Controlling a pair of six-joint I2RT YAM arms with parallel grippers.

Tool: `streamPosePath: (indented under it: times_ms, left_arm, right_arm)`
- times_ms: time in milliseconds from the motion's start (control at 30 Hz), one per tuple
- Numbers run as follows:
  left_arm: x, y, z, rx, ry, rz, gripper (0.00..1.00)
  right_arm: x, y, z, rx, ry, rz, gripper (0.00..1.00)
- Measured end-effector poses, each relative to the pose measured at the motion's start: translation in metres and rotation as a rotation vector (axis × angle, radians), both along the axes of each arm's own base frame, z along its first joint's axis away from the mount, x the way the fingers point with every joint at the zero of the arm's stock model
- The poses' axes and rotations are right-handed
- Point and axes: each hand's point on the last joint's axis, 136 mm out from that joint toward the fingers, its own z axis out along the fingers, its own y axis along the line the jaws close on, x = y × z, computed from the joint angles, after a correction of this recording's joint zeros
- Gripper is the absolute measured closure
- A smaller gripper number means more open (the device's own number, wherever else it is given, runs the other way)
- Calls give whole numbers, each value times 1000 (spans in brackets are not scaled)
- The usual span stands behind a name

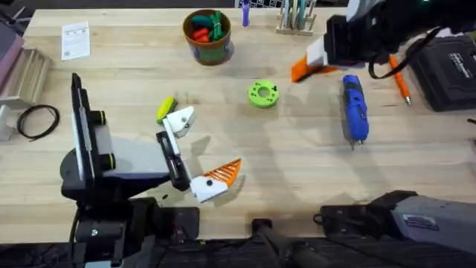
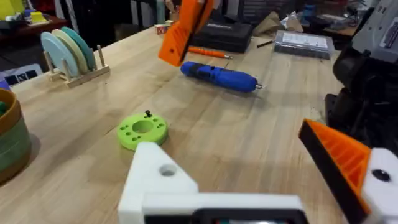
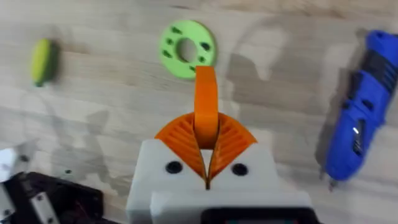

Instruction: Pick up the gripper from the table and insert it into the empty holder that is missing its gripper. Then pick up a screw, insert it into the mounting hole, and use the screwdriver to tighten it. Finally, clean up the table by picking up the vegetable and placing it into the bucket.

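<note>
1. While the right hand (image 3: 206, 165) hangs above the desk (image 1: 297, 171), its ribbed pads are pressed onto a small orange block, which sticks out past the fingertips toward the green disc (image 3: 186, 40).
2. From overhead, that hand (image 1: 306, 67) sits at about 1 o'clock from the desk's middle. The green disc (image 1: 262, 94) lies just beside it at 8 o'clock, and the blue screwdriver (image 1: 355, 109) lies near it at 4 o'clock.
3. At about 9 o'clock from the desk's middle, the left hand (image 1: 201, 152) rests low with its fingers spread wide, holding nothing. The yellow-green vegetable (image 1: 165, 109) lies just beside one white finger (image 1: 178, 119).
4. At 12 o'clock on the far edge stands the bucket (image 1: 208, 37), with red and green toys already inside.
5. Risks, as I judge them:
   - The block is pinched at one end, so it may pivot or slip on meeting the holder.
   - A skewed approach could shove the disc instead of seating the block.
   - The screwdriver may roll if knocked.
   - The open left hand could nudge the vegetable away.
</note>
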Motion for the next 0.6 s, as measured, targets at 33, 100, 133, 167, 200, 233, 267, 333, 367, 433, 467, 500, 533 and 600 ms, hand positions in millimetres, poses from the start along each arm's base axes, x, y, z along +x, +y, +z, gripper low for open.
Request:
streamPosePath:
  times_ms: [33,100,133,167,200,233,267,333,367,433,467,500,533,600]
  left_arm:
    - [0,0,0,0,0,0,15]
    - [0,0,0,0,0,0,15]
    - [0,0,0,0,0,0,15]
    - [0,0,0,0,0,0,15]
    - [0,0,0,1,-1,0,15]
    - [0,0,0,1,-1,0,15]
    - [0,0,0,1,-2,0,15]
    - [0,0,0,1,-2,0,16]
    - [0,0,0,1,-2,0,15]
    - [0,0,0,1,-2,0,15]
    - [0,0,0,1,-2,0,16]
    - [0,0,0,1,-2,0,15]
    - [0,0,0,1,-2,0,15]
    - [0,0,0,1,-2,0,16]
  right_arm:
    - [3,5,5,31,-25,9,992]
    - [7,14,12,90,-73,29,993]
    - [9,19,13,121,-94,40,993]
    - [9,23,14,155,-111,54,993]
    - [9,28,14,193,-126,69,993]
    - [9,33,14,229,-141,84,993]
    - [10,37,13,270,-151,96,993]
    - [11,46,11,366,-171,113,993]
    - [12,50,10,416,-180,120,993]
    - [15,57,9,532,-197,136,993]
    - [16,60,9,589,-206,146,993]
    - [17,63,10,657,-215,159,993]
    - [18,65,10,714,-229,173,993]
    - [17,68,11,823,-250,197,993]
